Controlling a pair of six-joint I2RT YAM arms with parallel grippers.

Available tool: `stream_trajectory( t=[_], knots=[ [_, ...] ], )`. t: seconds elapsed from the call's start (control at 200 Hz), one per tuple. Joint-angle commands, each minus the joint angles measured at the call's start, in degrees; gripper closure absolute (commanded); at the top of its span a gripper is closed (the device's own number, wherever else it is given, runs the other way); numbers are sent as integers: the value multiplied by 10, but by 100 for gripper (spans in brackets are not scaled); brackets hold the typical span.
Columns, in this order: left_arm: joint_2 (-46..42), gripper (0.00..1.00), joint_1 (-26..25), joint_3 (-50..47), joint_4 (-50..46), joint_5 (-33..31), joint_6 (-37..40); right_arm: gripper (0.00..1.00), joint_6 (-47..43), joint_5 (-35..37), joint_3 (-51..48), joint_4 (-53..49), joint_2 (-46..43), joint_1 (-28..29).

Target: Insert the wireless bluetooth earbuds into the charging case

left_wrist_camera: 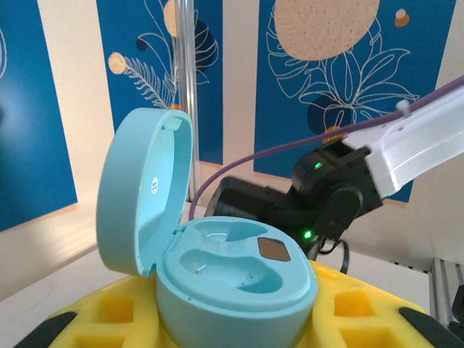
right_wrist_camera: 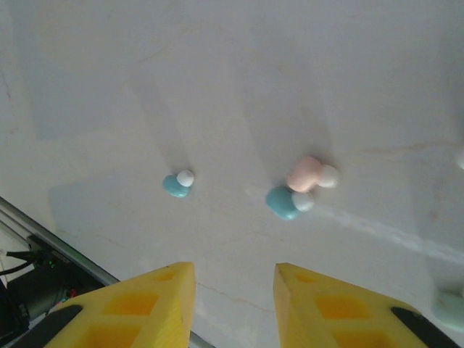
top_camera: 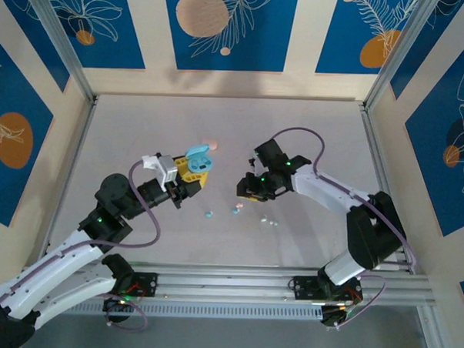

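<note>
My left gripper [top_camera: 192, 172] is shut on a light blue charging case [left_wrist_camera: 235, 279], held above the table between its yellow fingers [left_wrist_camera: 362, 312]. The case's lid [left_wrist_camera: 145, 192] stands open and both wells are empty. The earbuds lie loose on the table. One light blue earbud [right_wrist_camera: 176, 185] lies alone; a pink earbud [right_wrist_camera: 304, 174] and another light blue earbud [right_wrist_camera: 284, 203] touch each other. My right gripper [right_wrist_camera: 233, 272] hovers over the table short of them, open, with nothing between its yellow fingers. In the top view it [top_camera: 247, 191] is right of the case [top_camera: 197, 153].
A pale mint bud [right_wrist_camera: 449, 308] lies at the right edge of the right wrist view. More buds [top_camera: 268, 220] lie on the table in front of the grippers. A small pink object [top_camera: 212, 146] sits just behind the held case. Metal frame rails border the table.
</note>
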Motion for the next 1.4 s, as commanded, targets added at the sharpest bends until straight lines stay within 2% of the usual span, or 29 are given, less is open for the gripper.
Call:
stream_trajectory(
  t=[0.0, 0.29, 0.545, 0.775, 1.396],
  knots=[
    [-21, 75, 1, 15, -5, -18, 16, 65, -28, 3, 49, -18, 49, 23],
    [-54, 75, 0, 15, -24, -31, 17, 67, -90, 62, 143, -94, 152, 74],
    [-52, 75, 0, 16, -23, -29, 11, 66, -117, 107, 189, -136, 203, 96],
    [-51, 75, 1, 18, -25, -29, 8, 63, -108, 109, 179, -140, 208, 99],
    [-47, 75, 0, 21, -28, -25, 3, 62, -96, 116, 166, -140, 219, 97]
  ],
)
